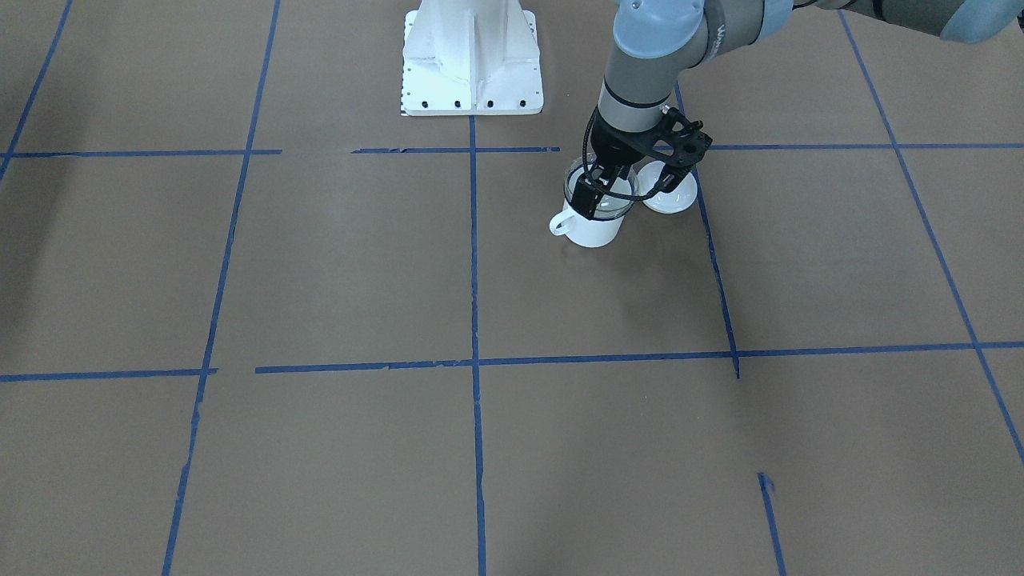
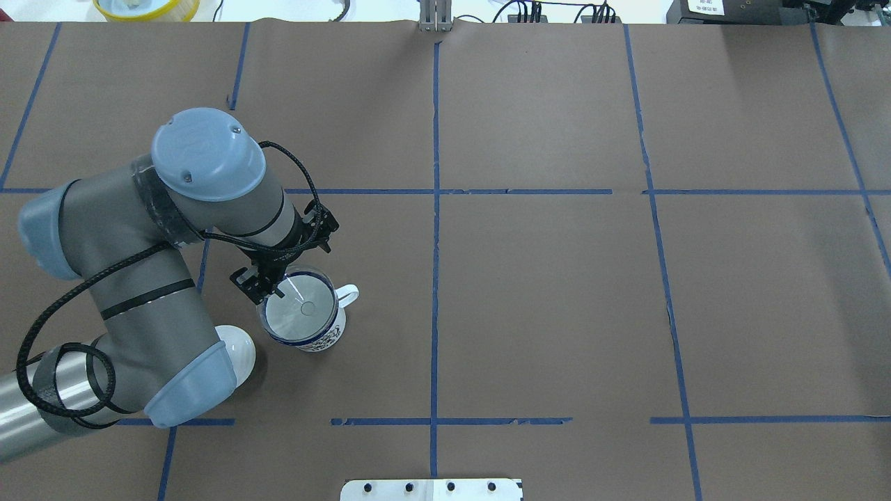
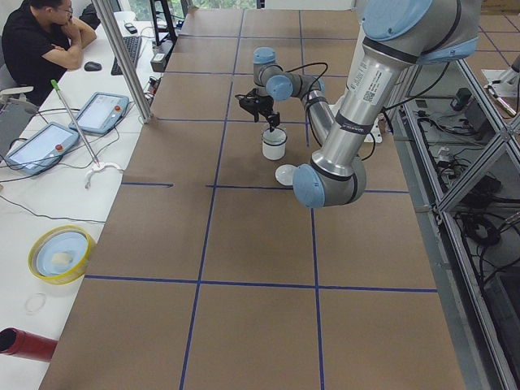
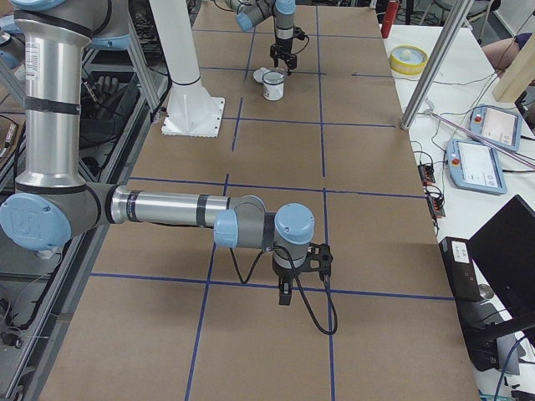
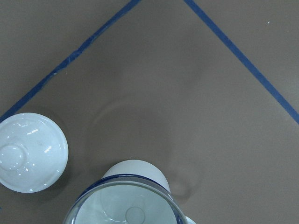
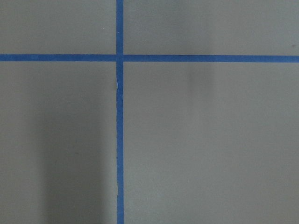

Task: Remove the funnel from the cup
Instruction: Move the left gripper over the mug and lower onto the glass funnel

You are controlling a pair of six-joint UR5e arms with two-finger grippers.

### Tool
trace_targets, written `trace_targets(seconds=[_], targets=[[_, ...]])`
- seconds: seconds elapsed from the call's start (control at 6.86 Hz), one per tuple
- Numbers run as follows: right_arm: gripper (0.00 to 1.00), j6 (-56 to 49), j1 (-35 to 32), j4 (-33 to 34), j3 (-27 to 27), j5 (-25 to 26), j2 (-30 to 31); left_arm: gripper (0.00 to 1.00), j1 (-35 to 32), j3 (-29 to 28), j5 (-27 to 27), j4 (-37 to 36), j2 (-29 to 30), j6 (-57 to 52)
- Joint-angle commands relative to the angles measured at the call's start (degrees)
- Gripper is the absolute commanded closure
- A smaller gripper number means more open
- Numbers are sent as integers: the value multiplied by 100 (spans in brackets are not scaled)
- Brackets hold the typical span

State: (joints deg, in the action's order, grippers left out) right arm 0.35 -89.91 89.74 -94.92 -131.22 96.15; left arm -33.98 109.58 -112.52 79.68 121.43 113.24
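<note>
The white mug (image 1: 596,230) with a dark blue rim stands on the brown table, its handle toward the table's middle. The clear funnel (image 2: 303,309) sits in the mug's (image 2: 327,341) mouth. My left gripper (image 2: 268,289) reaches down from above and is still wide open at the funnel, not yet holding it. The left wrist view shows the funnel (image 5: 131,205) over the mug (image 5: 135,169) at its bottom edge. My right gripper (image 4: 284,296) hangs over bare table far away; it is open.
A round white knobbed lid (image 1: 672,192) lies on the table right beside the mug, partly under my left arm (image 2: 237,348). The white robot base (image 1: 472,64) stands close by. Blue tape lines divide the table.
</note>
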Motion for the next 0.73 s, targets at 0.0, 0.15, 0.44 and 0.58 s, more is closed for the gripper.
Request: trace_targets(seconds=[0.0,0.15,0.44,0.58], targets=[[0,0,0,0,0,0,0,11,40,-357,-7,327,91,32],[0,0,0,0,0,0,0,28,58,-358,-7,328,100,145],[0,0,0,0,0,0,0,75,119,-358,-7,320,56,295],[0,0,0,0,0,0,0,95,119,-341,-7,320,56,365]])
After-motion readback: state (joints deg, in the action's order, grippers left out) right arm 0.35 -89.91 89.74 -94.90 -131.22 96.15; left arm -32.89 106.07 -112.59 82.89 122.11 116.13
